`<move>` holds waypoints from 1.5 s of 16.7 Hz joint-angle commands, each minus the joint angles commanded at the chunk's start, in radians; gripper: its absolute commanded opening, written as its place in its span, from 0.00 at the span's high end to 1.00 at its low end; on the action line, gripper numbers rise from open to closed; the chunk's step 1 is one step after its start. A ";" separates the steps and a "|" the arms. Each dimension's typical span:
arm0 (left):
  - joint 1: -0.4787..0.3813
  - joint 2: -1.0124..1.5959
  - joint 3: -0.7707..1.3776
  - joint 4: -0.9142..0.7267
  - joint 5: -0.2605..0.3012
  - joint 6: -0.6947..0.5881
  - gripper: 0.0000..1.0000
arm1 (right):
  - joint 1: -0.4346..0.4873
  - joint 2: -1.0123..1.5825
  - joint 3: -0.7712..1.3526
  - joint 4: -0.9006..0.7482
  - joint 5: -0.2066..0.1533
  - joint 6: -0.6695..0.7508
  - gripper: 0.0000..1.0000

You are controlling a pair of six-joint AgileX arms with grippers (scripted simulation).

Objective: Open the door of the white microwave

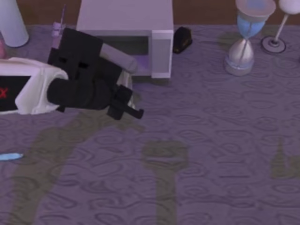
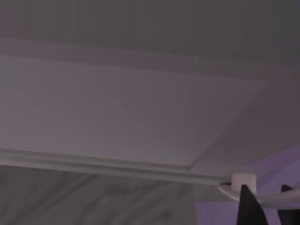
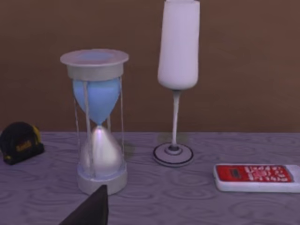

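White microwave door partly open, left arm working

White microwave [image 1: 125,16] stands at the far edge of the surface [image 1: 220,140], left of centre. Its door [image 1: 123,58] is swung partway out, hinged on the left; the purple-grey cavity shows between it and the control strip. My left end effector [image 1: 127,108] sits at the door's free lower edge, just in front of the oven. In the left wrist view the fingertips [image 2: 248,206] bracket a thin white lip, but I cannot tell how wide the jaws stand or whether they truly grip.

Judgement: door is a rigid, light panel on a hinge; it should swing freely along an arc. Smooth frame looks slippery, so take it at the free edge, far from the hinge. The window may be fragile.

Right arm is parked off to the right, facing an hourglass [image 3: 98,122].
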 joint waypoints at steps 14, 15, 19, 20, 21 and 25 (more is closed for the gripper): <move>0.000 0.000 0.000 0.000 0.000 0.000 1.00 | 0.000 0.000 0.000 0.000 0.000 0.000 0.00; -0.008 0.001 0.000 -0.001 0.008 -0.005 1.00 | 0.000 0.000 0.000 0.000 0.000 0.000 0.00; 0.008 -0.007 -0.009 -0.005 0.028 0.025 1.00 | 0.000 0.000 0.000 0.000 0.000 0.000 0.00; 0.013 -0.011 -0.010 -0.005 0.034 0.034 1.00 | 0.000 0.000 0.000 0.000 0.000 0.000 0.00; 0.018 -0.014 -0.012 -0.006 0.040 0.045 1.00 | 0.000 0.000 0.000 0.000 0.000 0.000 0.00; 0.029 -0.018 -0.019 -0.011 0.053 0.065 1.00 | 0.000 0.000 0.000 0.000 0.000 0.000 0.00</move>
